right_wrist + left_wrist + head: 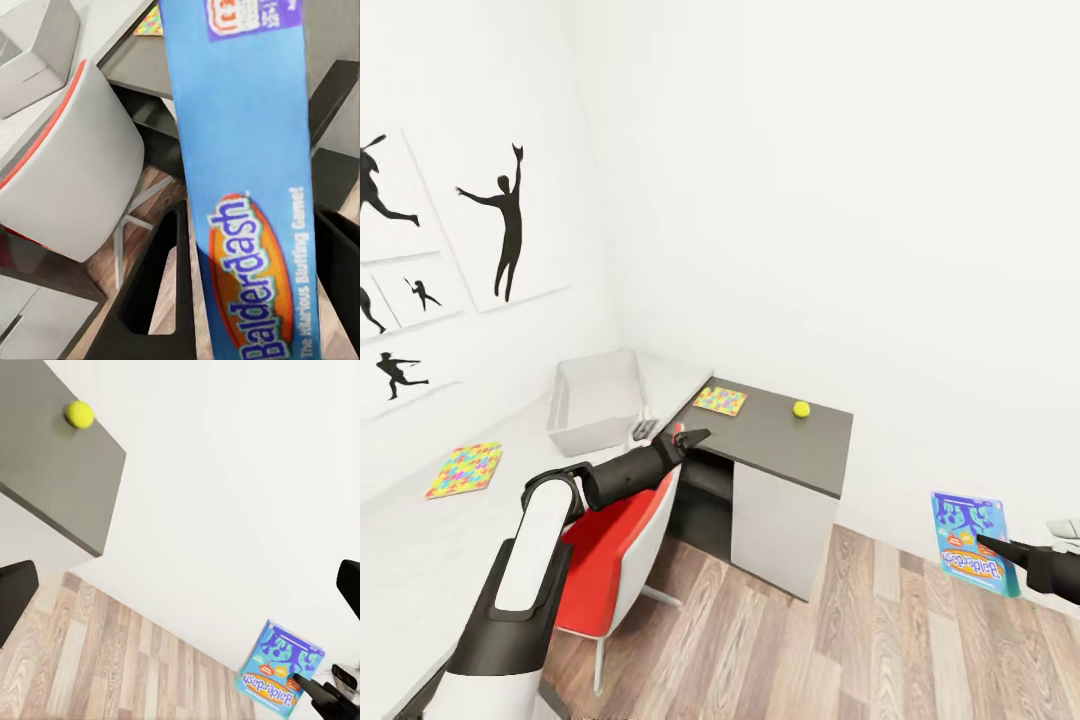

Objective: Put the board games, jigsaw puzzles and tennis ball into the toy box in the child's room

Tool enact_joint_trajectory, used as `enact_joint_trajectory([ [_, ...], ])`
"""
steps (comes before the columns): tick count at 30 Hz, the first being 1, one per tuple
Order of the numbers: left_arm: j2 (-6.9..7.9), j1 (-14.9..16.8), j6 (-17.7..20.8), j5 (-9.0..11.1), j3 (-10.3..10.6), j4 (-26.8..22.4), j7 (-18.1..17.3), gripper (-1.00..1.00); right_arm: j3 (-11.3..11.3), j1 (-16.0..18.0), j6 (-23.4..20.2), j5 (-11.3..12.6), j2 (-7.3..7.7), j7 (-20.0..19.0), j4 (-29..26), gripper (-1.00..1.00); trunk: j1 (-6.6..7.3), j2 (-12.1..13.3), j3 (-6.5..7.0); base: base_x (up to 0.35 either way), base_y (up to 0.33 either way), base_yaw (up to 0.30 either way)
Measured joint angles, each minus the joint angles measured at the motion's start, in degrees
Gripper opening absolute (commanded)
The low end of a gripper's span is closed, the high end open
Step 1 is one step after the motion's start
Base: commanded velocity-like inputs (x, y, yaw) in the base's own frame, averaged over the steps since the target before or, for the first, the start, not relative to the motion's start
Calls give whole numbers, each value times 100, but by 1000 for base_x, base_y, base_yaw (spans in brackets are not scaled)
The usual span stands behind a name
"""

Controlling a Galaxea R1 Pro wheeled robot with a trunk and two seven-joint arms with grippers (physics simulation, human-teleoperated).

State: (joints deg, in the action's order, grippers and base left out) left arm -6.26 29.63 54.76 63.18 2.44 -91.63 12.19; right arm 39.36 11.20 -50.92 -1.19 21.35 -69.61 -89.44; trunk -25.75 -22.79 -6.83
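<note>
A small blue "Balderdash" board game (pixel 968 541) hangs upright above the floor at the right, with my right gripper (pixel 992 546) shut on it. The right wrist view has the box (pixel 240 172) running between the fingers (pixel 150 300). The light grey toy box (pixel 595 400) stands on the table (pixel 800 450) near the wall. One jigsaw puzzle (pixel 465 470) lies on the light top, another (pixel 721 401) on the dark top near the tennis ball (pixel 801 409). My left gripper (pixel 695 437) is open at the desk's inner corner; its wrist view takes in the ball (pixel 79 414) and the blue box (pixel 281 671).
A red and white chair (pixel 615 545) stands tucked against the desk under my left arm. Black silhouette prints (pixel 505 220) hang on the left wall. Wood-plank floor (pixel 880 640) lies open between the dark desk end and my right gripper.
</note>
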Motion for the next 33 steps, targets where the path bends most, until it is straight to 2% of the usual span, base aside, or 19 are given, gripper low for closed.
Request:
enact_joint_trajectory([
  [26,13,-23,18,22,-48,23,-13,100,-4,0,2,-5,10,4,0,-100,0,0,69,0,0,285],
  [33,14,-28,18,11,-36,27,-6,100,2,-2,-1,-2,12,0,-3,-100,1,1,76,79,-116,211],
])
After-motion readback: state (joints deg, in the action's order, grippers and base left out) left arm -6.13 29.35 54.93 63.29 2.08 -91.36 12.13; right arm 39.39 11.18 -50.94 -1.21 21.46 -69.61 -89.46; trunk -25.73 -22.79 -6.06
